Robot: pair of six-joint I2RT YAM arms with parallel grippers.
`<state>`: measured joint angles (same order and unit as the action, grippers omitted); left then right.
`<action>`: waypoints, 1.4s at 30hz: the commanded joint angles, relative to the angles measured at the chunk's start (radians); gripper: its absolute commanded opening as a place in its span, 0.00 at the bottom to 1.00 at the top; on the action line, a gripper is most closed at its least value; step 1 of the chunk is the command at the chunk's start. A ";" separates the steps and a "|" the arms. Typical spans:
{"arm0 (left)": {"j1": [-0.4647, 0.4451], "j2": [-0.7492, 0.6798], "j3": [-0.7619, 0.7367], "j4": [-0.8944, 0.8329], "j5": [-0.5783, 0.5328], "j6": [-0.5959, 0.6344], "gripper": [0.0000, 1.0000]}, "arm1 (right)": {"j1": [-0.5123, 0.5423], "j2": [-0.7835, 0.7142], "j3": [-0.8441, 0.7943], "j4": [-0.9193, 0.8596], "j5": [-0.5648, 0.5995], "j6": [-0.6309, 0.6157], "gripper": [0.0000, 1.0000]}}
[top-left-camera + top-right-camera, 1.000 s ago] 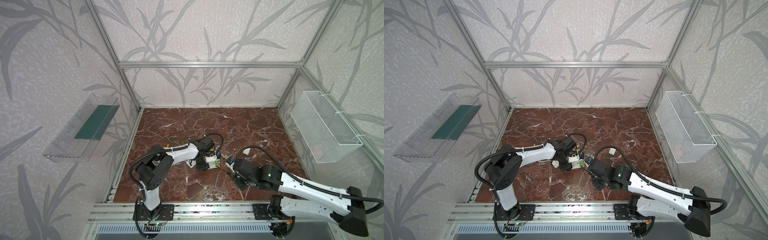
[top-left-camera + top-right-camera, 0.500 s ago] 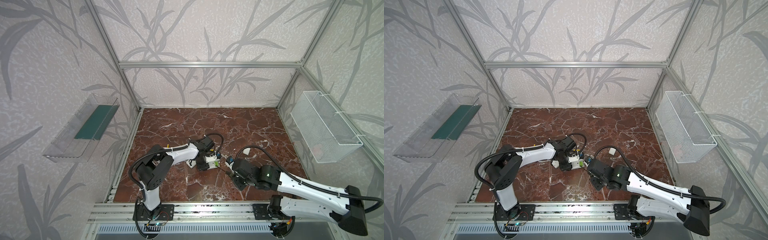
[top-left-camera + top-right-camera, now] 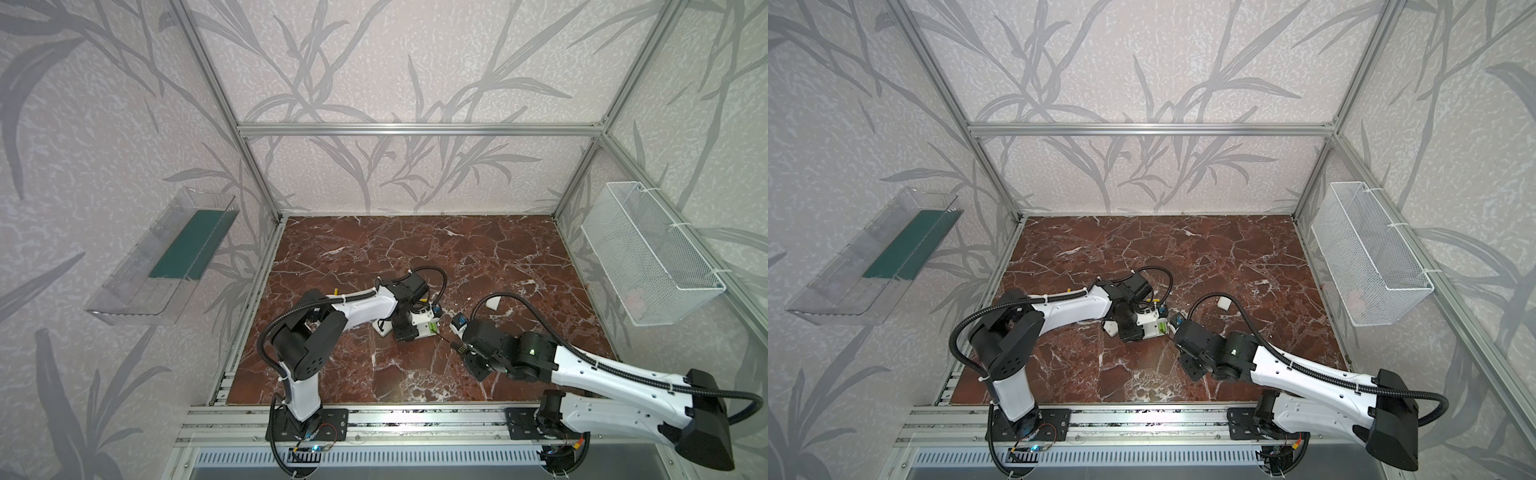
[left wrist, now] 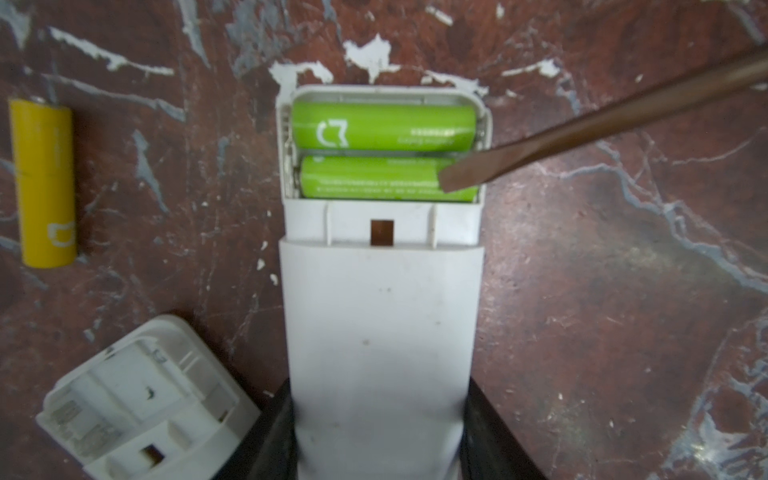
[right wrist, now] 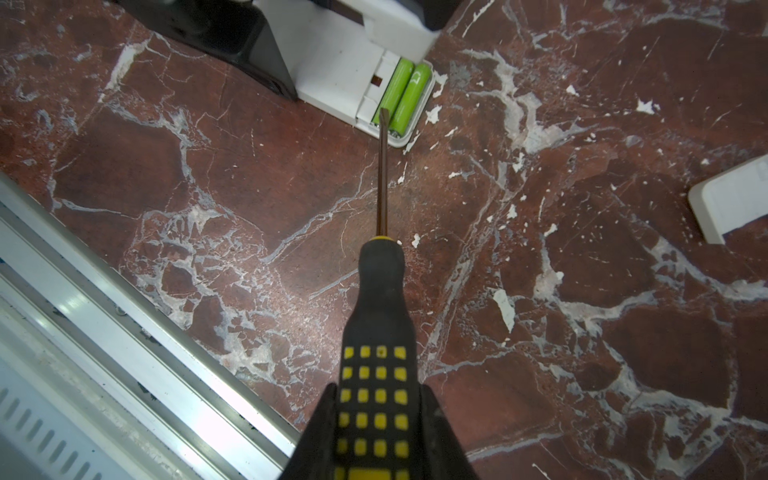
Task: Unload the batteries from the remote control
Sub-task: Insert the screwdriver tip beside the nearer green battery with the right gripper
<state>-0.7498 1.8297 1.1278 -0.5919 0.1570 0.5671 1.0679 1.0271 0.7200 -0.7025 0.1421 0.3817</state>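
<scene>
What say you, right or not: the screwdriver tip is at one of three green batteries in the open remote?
Not right: the open remote holds two green batteries, not three, as the left wrist view shows. The screwdriver tip is at one of them.

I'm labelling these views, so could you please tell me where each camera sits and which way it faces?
Both top views: high in front, looking down on the table; left arm and right arm show.
Left wrist: over the left gripper, looking along the remote to its batteries; fingers show.
Right wrist: behind the right gripper, looking along the screwdriver; fingers show.
Shared: wrist views both show the screwdriver tip at the batteries.
</scene>
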 commanded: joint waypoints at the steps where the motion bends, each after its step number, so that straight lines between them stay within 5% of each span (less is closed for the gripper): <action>1: 0.016 0.025 -0.028 -0.051 -0.053 0.004 0.49 | 0.006 -0.033 -0.011 0.005 -0.030 0.003 0.00; 31: 0.016 0.028 -0.016 -0.071 -0.069 -0.005 0.49 | 0.007 -0.031 -0.043 0.028 0.010 0.042 0.00; 42: 0.011 0.038 -0.015 -0.082 -0.046 -0.011 0.47 | 0.021 -0.070 -0.162 0.149 0.033 0.156 0.00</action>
<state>-0.7498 1.8297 1.1278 -0.5945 0.1516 0.5453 1.0805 0.9592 0.6056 -0.6254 0.1337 0.4797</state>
